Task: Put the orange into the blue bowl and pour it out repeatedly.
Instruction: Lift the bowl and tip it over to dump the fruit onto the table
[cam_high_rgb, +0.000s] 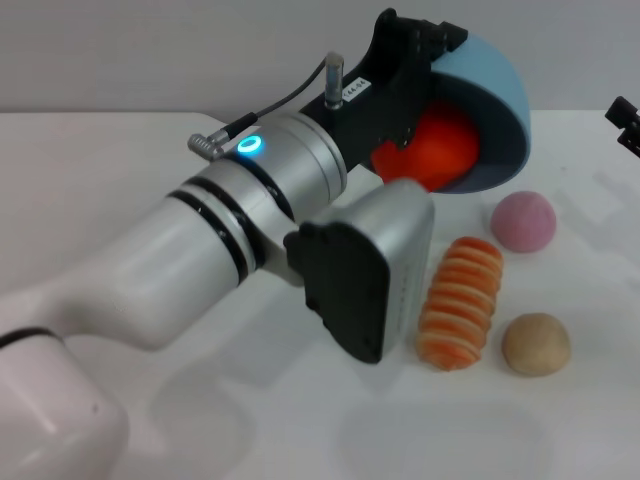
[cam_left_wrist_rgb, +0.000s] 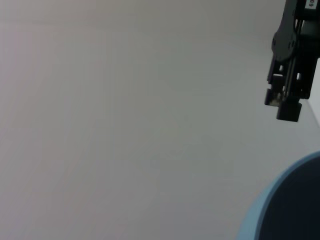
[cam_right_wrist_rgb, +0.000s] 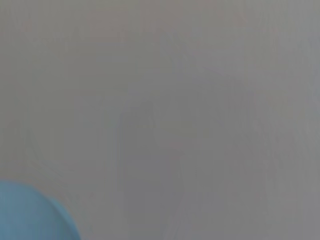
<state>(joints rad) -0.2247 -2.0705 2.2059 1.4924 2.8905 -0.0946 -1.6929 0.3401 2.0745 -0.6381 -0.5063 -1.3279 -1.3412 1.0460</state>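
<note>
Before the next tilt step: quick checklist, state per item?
1. Left gripper on the blue bowl rim: ok, bowl held off the table and tipped on its side.
2. Orange inside the bowl: ok, at the lower edge of the opening.
3. Drop zone on the table: not ok, pink ball and striped bread roll lie just below; tan ball beside the roll.
4. Right gripper out of the way: ok, off at the right edge.
5. Finger grip firmness: cannot tell.

I'm looking at a robot test lab: a bare white desk (cam_high_rgb: 120, 160) against a plain grey wall, with toy food such as a bread roll (cam_high_rgb: 462, 302) laid out.
</note>
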